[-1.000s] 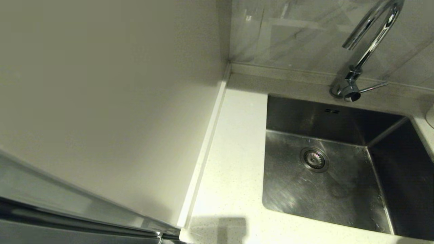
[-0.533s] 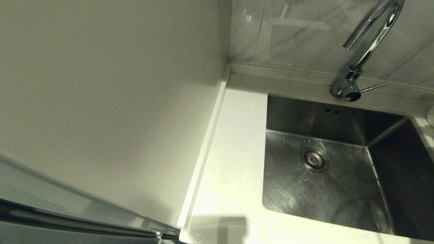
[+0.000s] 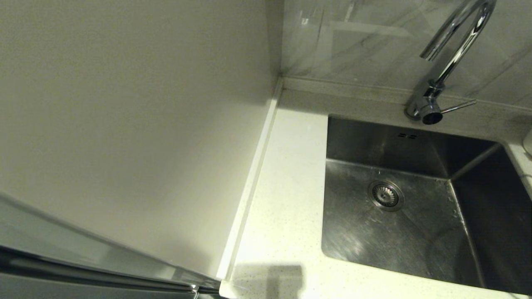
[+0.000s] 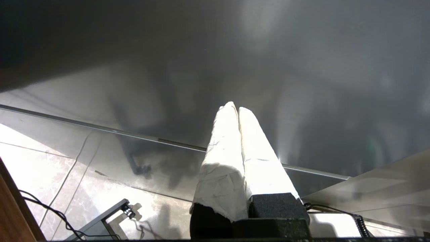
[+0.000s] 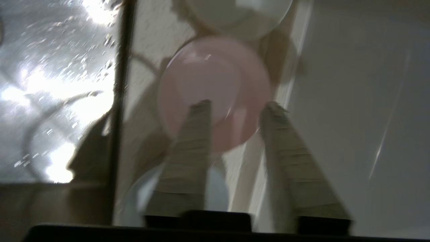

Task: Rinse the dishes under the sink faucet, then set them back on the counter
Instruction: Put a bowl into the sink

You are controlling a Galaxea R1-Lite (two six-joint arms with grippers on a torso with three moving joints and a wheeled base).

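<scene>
In the right wrist view three bowls lie in a row on the white speckled counter (image 5: 147, 43), beside the wet sink (image 5: 50, 84). They are the white bowl (image 5: 235, 13), the pink bowl (image 5: 215, 84) and the pale blue bowl (image 5: 215, 195). My right gripper (image 5: 238, 103) is open and hovers over the pink bowl, one finger above the bowl and the other past its rim. The picture is blurred, so contact cannot be told. The head view shows the empty sink (image 3: 399, 232), its drain (image 3: 385, 195) and the faucet (image 3: 451, 58), with no arm. My left gripper (image 4: 237, 107) is shut on nothing, parked low above the floor.
A pale wall (image 3: 124, 124) stands along the counter (image 3: 286, 187) on the left, behind a raised rim (image 3: 249, 187). Another wall (image 5: 352, 101) rises right behind the bowls. A white rounded edge (image 3: 528, 143) peeks in at the head view's right border. Drops cover the sink floor.
In the head view only the shadows and reflections at the sink's right side have shifted. Sink, faucet and counter stay as they were.
</scene>
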